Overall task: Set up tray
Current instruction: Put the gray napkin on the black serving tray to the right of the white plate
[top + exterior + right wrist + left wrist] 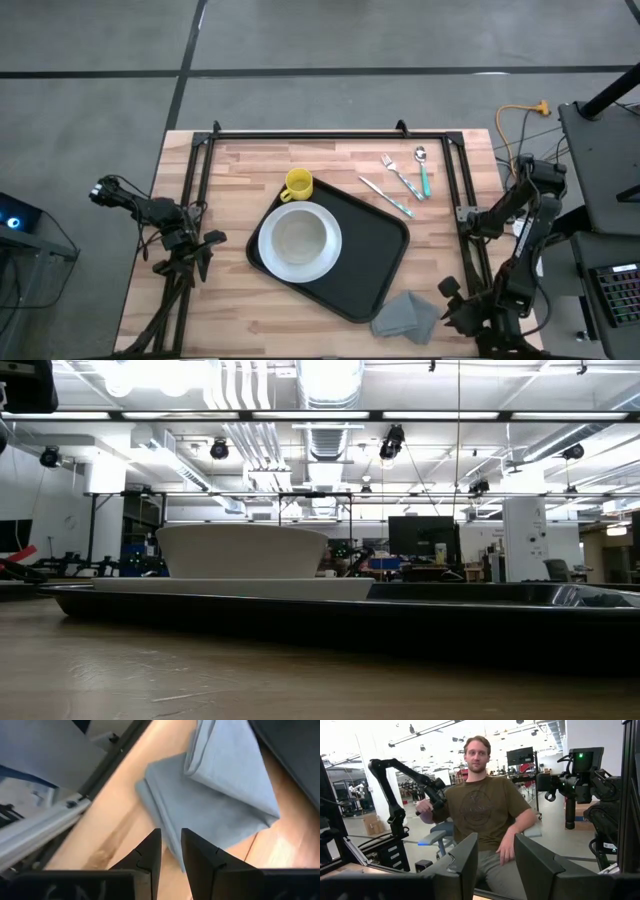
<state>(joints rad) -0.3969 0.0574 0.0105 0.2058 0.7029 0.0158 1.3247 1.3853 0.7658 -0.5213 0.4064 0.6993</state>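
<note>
The black tray [380, 250] lies askew in the middle of the table and fills the low view as a dark rim [420, 615]. A white plate [298, 242] with a white bowl [240, 550] on it sits on the tray's left half. A folded grey napkin [405, 315] lies flat on the wood by the tray's near right corner. My right gripper [171, 831] hovers just above the napkin [215, 795], fingers a narrow gap apart, touching nothing. My left gripper [495, 837] waits open at the table's left edge [205, 243], facing the room.
A yellow mug [297, 184] stands on the tray in its far left corner. A fork, knife and spoon with teal handles [405, 182] lie at the far right. A black frame [320, 133] borders the table. A seated person [485, 805] shows beyond the table.
</note>
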